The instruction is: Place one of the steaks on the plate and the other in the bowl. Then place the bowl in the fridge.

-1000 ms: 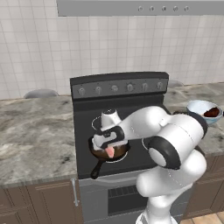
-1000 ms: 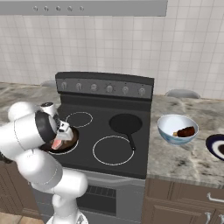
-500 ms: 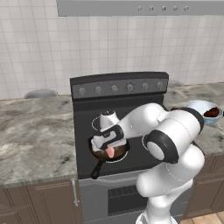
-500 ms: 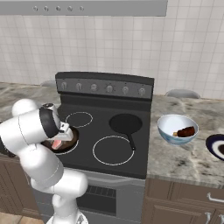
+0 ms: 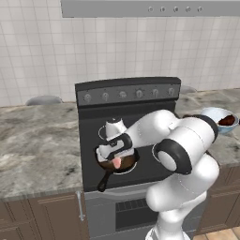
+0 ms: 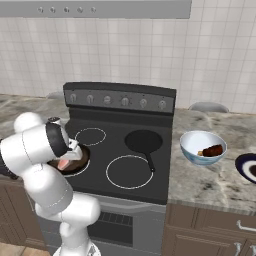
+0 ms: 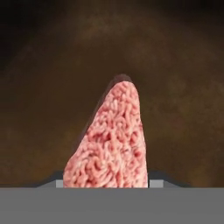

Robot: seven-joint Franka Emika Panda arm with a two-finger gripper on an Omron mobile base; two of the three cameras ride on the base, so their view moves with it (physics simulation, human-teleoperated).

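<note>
The pale pink steak (image 7: 113, 140) lies in a dark skillet (image 5: 130, 162) on the stove's front left burner. My gripper (image 5: 116, 158) is down in that skillet, with its jaws against both sides of the pink steak (image 5: 116, 163). From the right I see the gripper (image 6: 67, 160) and pink steak (image 6: 63, 164) low over the pan (image 6: 81, 161). The dark reddish-brown steak (image 6: 212, 150) rests in the white bowl (image 6: 191, 148) on the counter right of the stove. The dark plate (image 6: 247, 165) sits further right, at the picture's edge. The fridge is out of view.
A second black skillet (image 6: 143, 141) sits on the back right burner with its handle pointing forward. The stove's control panel (image 5: 126, 93) rises behind the burners. Grey marble counter (image 5: 37, 140) stretches to the left of the stove.
The jaws have come in against the pink steak. The arm has sunk a little lower into the skillet. The bowl, plate and other skillet have not moved.
</note>
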